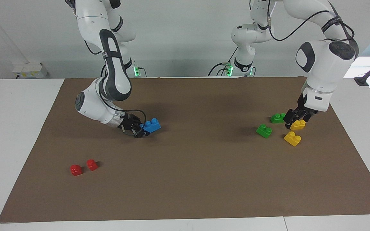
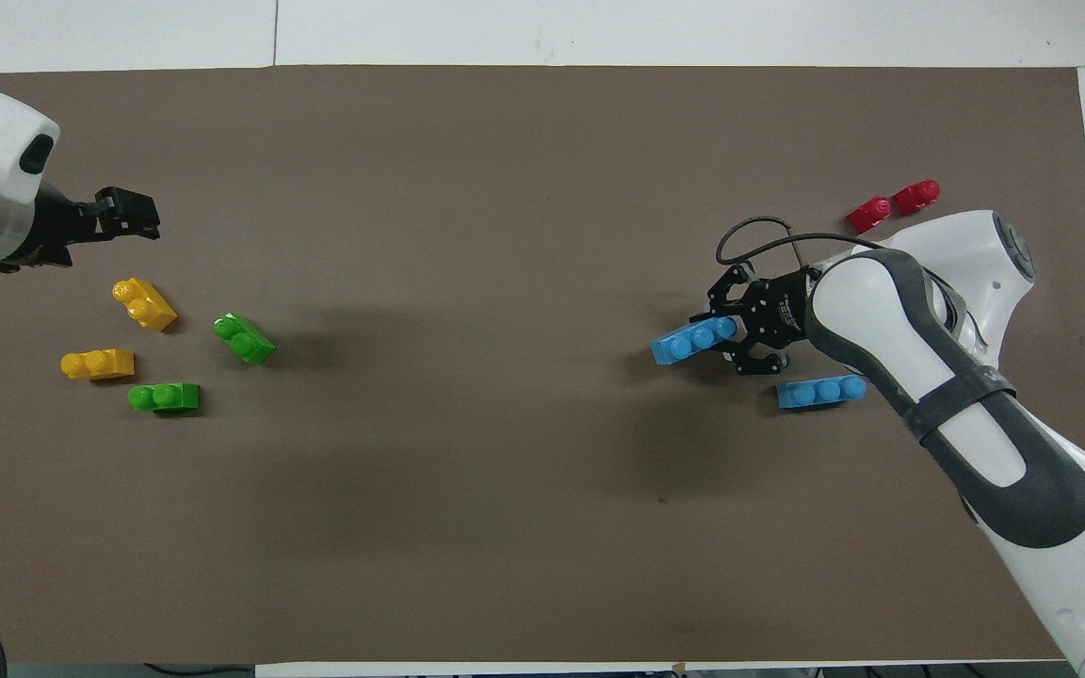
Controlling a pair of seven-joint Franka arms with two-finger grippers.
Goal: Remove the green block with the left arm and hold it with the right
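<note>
The green block (image 1: 264,130) (image 2: 244,339), glossy plastic with two round studs, lies on the matte brown mat (image 1: 204,179) (image 2: 505,188) toward the left arm's end, with a second green brick (image 1: 277,118) (image 2: 164,397) and two yellow bricks (image 1: 292,138) (image 2: 144,304) near it. The left gripper (image 1: 295,115) (image 2: 123,211), fingers spread and empty, hangs over that cluster, near the mat's edge. Bare mat separates it from the right gripper (image 1: 139,130) (image 2: 740,331), clamped on a blue brick (image 1: 150,125) (image 2: 693,340).

In the facing view the right arm (image 1: 103,106) hides the second blue brick (image 2: 821,391).
</note>
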